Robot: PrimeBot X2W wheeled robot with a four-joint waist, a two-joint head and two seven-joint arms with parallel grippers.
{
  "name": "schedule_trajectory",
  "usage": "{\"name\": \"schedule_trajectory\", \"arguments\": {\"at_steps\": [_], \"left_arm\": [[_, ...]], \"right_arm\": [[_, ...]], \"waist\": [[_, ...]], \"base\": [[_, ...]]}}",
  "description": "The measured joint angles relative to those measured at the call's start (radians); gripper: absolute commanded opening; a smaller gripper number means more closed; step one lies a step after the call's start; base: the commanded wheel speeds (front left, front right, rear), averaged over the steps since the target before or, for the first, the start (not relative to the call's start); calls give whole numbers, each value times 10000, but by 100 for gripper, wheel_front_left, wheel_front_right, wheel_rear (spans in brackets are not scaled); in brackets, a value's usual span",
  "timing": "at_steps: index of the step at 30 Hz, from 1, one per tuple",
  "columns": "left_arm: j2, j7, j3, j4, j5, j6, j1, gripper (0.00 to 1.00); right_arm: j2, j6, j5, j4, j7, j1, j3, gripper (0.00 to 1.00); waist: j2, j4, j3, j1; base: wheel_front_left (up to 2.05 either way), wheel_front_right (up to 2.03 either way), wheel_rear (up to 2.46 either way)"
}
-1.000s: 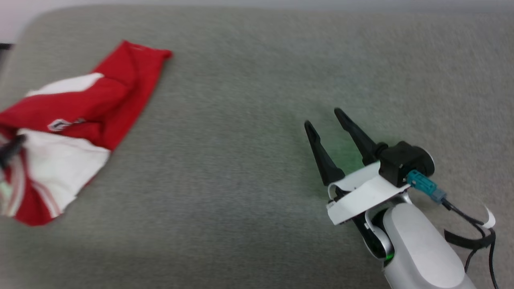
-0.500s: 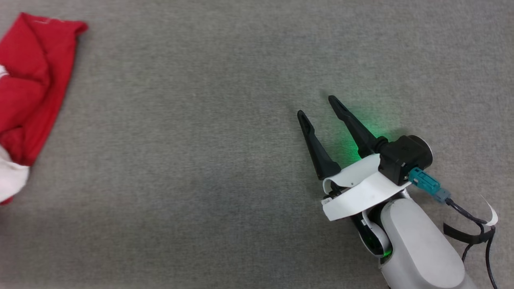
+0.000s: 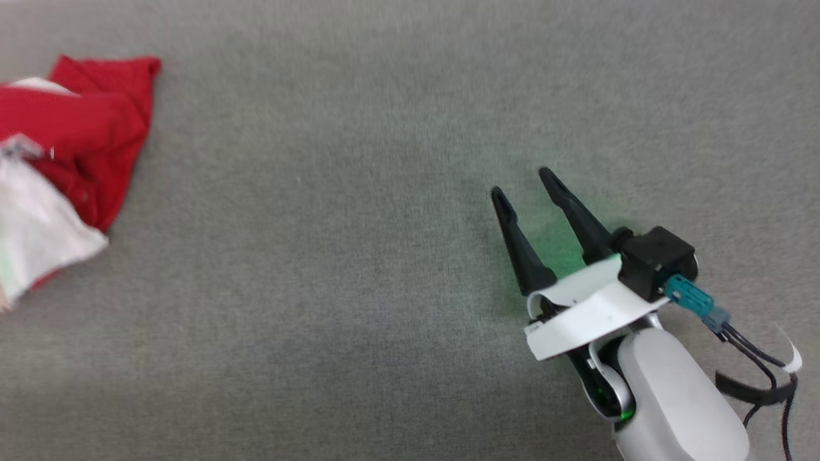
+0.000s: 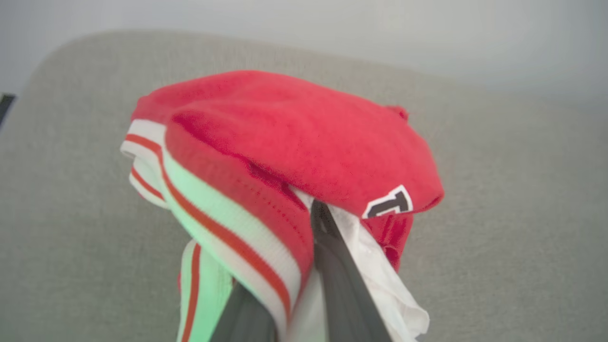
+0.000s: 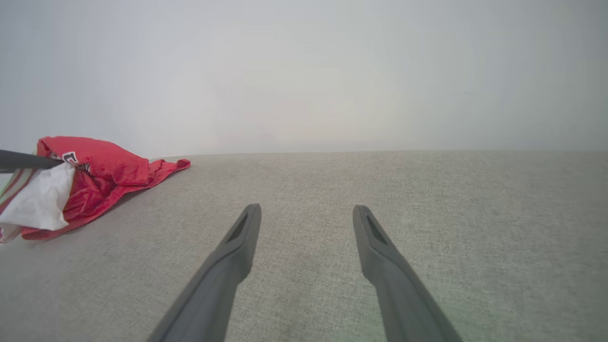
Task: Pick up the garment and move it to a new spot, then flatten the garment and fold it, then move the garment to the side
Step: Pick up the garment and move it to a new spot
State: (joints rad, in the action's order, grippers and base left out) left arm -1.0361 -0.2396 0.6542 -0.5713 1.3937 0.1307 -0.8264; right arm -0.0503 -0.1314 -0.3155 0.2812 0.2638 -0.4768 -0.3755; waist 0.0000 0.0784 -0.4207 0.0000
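The garment (image 3: 83, 134), a red T-shirt with white sleeves, lies bunched at the far left of the grey bench (image 3: 333, 256) in the head view. One red corner trails flat on the surface. A white sleeve (image 3: 38, 237) hangs toward the near left edge of that view.

In the left wrist view the cloth forms a raised red mound. Red-and-white striped trim (image 4: 223, 228) falls down its left side, and part of a black, white-outlined letter (image 4: 389, 203) shows at its right. The left gripper (image 4: 304, 228) is clamped on the garment. Its two dark fingers nearly meet, with trim and white cloth pinched between them and the tips buried under the red fold.

The right gripper (image 3: 520, 182) is well apart from the garment, at the lower right of the head view. Its fingers are spread and hold nothing, just above the bench. A green glow (image 3: 564, 240) tints the bench between them. A pale wall (image 5: 304, 71) rises beyond the bench's far edge.
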Motion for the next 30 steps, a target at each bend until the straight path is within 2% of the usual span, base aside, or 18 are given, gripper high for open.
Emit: {"name": "schedule_trajectory", "arguments": {"at_steps": [3,6,11,17,19,24,27,30], "left_arm": [[-123,846,366,708,-314,-2,-265,0],[-128,1237,886,1693,-422,-2,-514,0],[-414,1342,1946,3668,-673,-2,-1185,0],[-387,1076,3221,5710,-982,0,-2263,0],[-263,838,3697,6149,-1034,0,-2669,0],[497,481,4688,6859,-1024,0,-3842,0],[922,560,5068,6899,-755,0,-4359,0],[1051,545,5434,6801,-493,0,-4675,0]], "right_arm": [[-6,0,-173,67,0,270,203,100],[-6,0,-293,50,2,569,449,100],[-6,0,-520,-270,2,946,815,100],[-10,0,-947,-869,2,1373,957,100],[-12,0,-1122,-1124,0,1539,957,100],[-17,0,-1624,-1766,0,1881,901,100],[-23,0,-1879,-2121,2,2129,865,100],[-27,0,-2234,-2451,2,2357,903,100]], "waist": [[0,-7,461,0],[0,17,891,0],[0,265,1374,0],[0,921,1532,0],[0,1211,1515,0],[0,2059,1302,0],[0,2624,1099,-1],[0,3200,880,0]], "base": [[0,0,0],[0,0,0],[0,0,0],[0,0,0],[0,0,0],[0,0,0],[0,0,0],[0,0,0]]}}
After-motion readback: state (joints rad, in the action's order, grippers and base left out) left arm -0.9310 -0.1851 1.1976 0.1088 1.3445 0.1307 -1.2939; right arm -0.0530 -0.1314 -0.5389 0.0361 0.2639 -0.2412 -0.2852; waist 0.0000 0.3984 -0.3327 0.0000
